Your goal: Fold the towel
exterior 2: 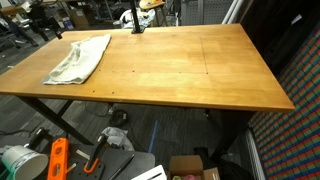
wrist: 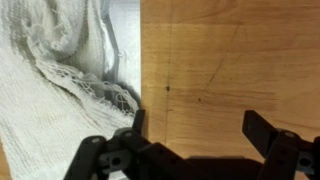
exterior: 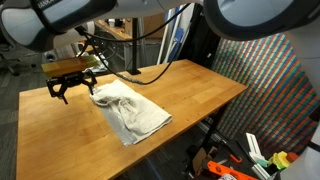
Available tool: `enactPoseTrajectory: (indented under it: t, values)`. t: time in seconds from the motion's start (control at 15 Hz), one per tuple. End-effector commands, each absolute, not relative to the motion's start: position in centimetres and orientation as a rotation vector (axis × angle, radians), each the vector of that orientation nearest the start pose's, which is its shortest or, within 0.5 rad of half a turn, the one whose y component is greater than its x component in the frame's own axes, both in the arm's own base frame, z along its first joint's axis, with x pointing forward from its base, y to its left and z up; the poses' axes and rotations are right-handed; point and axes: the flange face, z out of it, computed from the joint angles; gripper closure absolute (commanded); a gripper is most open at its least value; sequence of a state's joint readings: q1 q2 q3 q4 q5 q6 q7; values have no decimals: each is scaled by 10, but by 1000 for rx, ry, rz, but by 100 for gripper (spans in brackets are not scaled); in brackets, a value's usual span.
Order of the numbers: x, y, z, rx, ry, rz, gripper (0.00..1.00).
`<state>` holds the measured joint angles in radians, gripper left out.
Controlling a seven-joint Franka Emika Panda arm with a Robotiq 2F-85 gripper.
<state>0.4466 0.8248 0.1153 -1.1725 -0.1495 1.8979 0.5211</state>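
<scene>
At table's far-left corner in an exterior view, gripper (exterior: 75, 92) hangs low, wrist pointing down, jaws spread wide and empty, seemingly just above wood. Just right of it, towel (exterior: 130, 112) lies rumpled on wooden table (exterior: 205, 95). Wrist view: towel's frayed edge beside one finger (wrist: 135, 124); contact unclear.

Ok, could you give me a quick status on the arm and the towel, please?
Gripper open, empty, at towel's edge. Towel lying wrinkled on table, not yet folded. Nothing in the way.
</scene>
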Motion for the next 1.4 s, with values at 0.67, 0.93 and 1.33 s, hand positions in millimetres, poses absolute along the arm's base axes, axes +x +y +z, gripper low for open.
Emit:
enactPoseTrajectory:
  t: [0.67, 0.93, 1.33]
  values:
    - [669, 345, 265, -3278, -27, -175, 0]
    - [678, 331, 260, -3294, 41, -188, 26]
    - [689, 316, 253, -3294, 143, -178, 72]
